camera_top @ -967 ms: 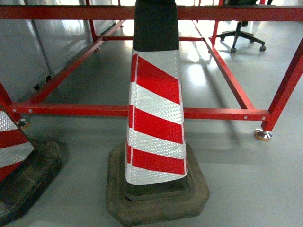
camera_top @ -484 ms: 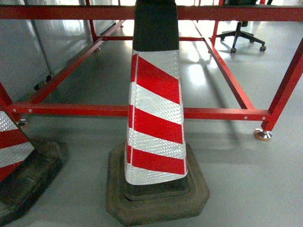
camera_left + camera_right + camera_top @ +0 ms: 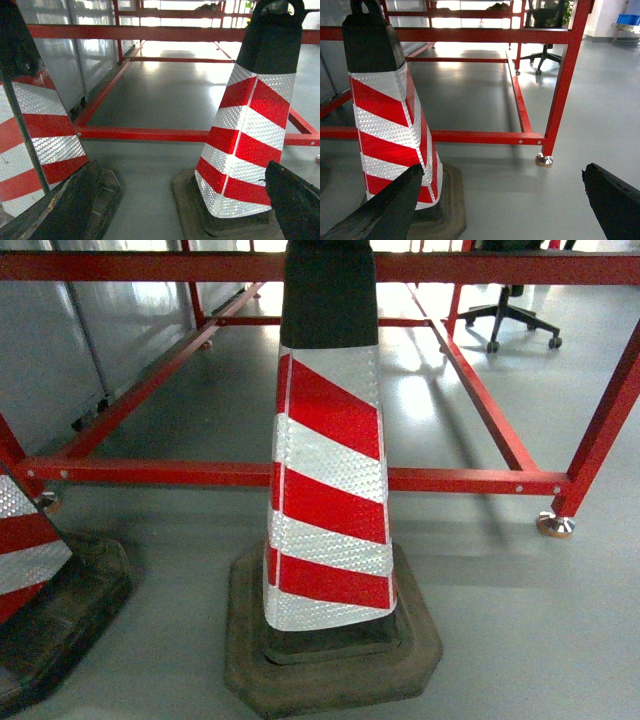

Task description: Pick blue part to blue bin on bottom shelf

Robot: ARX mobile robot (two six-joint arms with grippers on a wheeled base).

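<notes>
Nearest in the head view stands a traffic cone (image 3: 330, 500) with red and white reflective stripes, a black top and a dark rubber base (image 3: 330, 660) resting on the grey floor (image 3: 530, 630). A second cone (image 3: 30, 560) of the same kind is cut off at the lower left edge. Neither arm shows in the head view.

In the left wrist view, the left gripper (image 3: 175, 210) has its two dark fingers spread wide apart at the lower corners, with nothing between them. In the right wrist view, the right gripper (image 3: 500, 205) is likewise spread open and holding nothing.

Behind the cones runs a red metal frame (image 3: 450, 480) of low rails on levelling feet (image 3: 555, 525). Grey panels (image 3: 60, 340) stand at the far left, and an office chair (image 3: 510, 320) sits beyond the frame. Far off in the right wrist view a blue crate (image 3: 627, 19) rests on a rack.

The blue part and the bottom shelf cannot be picked out in any view.
</notes>
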